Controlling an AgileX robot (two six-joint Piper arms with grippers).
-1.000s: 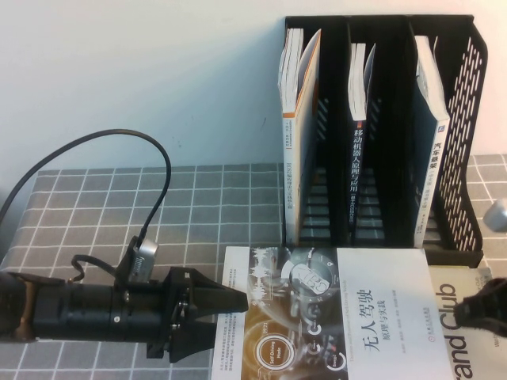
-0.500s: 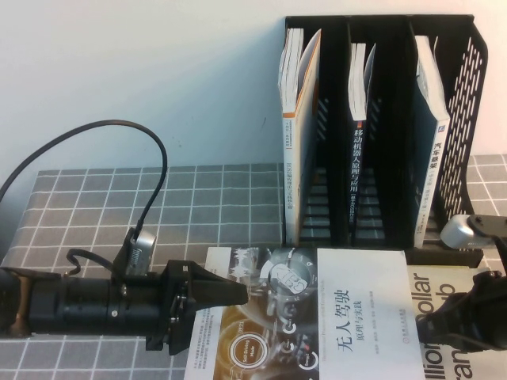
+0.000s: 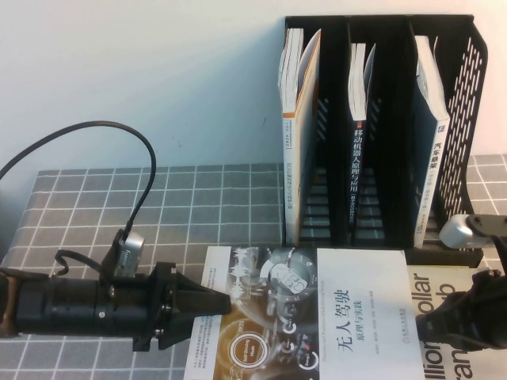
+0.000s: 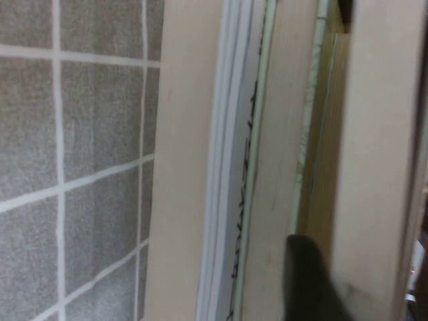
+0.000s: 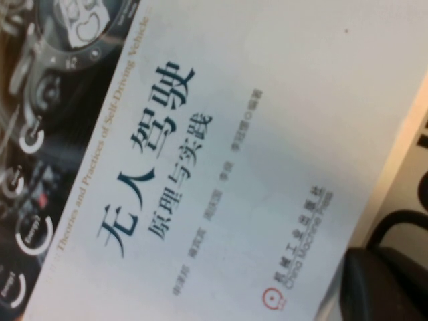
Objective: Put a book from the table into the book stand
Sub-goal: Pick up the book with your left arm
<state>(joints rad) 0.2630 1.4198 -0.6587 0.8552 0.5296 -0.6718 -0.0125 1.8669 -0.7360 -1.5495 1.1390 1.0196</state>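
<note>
We see the counter [image 3: 95, 214], covered in grey cloth with white squares. At its far side stands the tall black book stand [image 3: 380, 127] with three slots, and each slot has some books standing in it. In front of the stand, the book [image 3: 317, 317] with the white and gold-brown cover lies flat, near the front edge. It partly lies over a grey book [image 3: 455, 332] on its right. Our left hand [image 3: 226, 301] comes in low from the left, and its dark pointed tip is at the book's left edge. It looks pressed together. Our right hand [image 3: 420, 326] is low at the book's right edge, but we cannot tell if it is spread or pressed together.
</note>
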